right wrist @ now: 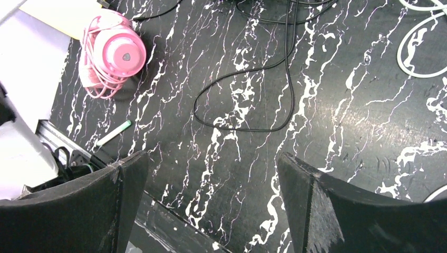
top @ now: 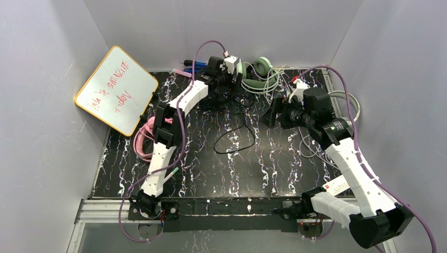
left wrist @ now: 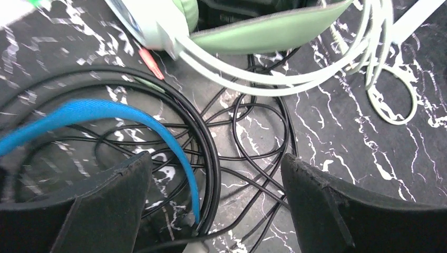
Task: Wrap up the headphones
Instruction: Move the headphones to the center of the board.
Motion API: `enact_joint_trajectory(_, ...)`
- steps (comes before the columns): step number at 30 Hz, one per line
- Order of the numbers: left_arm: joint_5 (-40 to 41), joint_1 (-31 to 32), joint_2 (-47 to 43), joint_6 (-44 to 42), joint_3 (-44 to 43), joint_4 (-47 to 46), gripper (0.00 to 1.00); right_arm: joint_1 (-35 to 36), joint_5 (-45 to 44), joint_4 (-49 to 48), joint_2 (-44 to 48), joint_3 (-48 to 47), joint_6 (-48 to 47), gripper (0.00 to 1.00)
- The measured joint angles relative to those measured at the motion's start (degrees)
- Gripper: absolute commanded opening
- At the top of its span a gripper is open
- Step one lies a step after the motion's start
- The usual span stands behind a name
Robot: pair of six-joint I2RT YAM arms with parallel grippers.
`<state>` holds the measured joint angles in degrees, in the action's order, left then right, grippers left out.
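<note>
Near left on the black marbled table (top: 263,174): a green pen (right wrist: 113,133), lying by the edge rail.

Pink headphones (right wrist: 118,52) sit left, just beside my left arm, with the pink cord bundled around the cups. Whiteboard (top: 117,89) leans on the left wall behind them.

Mid table: a loose loop of black cord (right wrist: 284,79) lies flat, running to the far side.

Right gripper (right wrist: 211,158) hovers over the right-centre of the table. Jaws are wide apart with nothing between them and only bare table and that loop below.

Far centre: left gripper (left wrist: 215,161) is down over the black-and-blue headphones (left wrist: 105,110). Jaws are spread wide. The blue headband and a tangle of thin black cord lie in the gap, nearer the left finger (left wrist: 113,205). Not clamped on either, and I can't tell if a pad touches the band.

Just beyond, the white-green headphones (top: 258,74) lie against the back wall. Their white cords (left wrist: 274,79) cross over the black ones and trail right in loose loops.
</note>
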<state>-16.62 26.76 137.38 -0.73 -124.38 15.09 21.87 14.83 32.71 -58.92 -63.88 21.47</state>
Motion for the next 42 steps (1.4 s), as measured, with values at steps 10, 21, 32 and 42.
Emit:
enact_joint_trajectory(10, -0.44, 2.16, 4.59, 4.98, 3.67, -0.48, 0.38, 0.00, 0.09, 3.15, 4.39, 0.04, 1.27, 0.99)
enact_joint_trajectory(21, -0.24, 12.13, -29.38, 5.35, 43.60, 1.46, 0.21, 0.00, 3.74, 3.02, 4.57, 3.85, 6.27, 0.98)
enact_joint_trajectory(32, -1.62, 20.39, -70.01, 14.62, 74.51, -1.44, 0.56, 0.00, 5.07, 1.44, 0.33, 9.73, 11.67, 0.99)
enact_joint_trajectory(42, 3.56, 20.39, -77.44, 23.28, 79.84, -2.82, 0.79, 0.48, 9.38, -0.85, -4.31, 11.15, 13.00, 0.95)
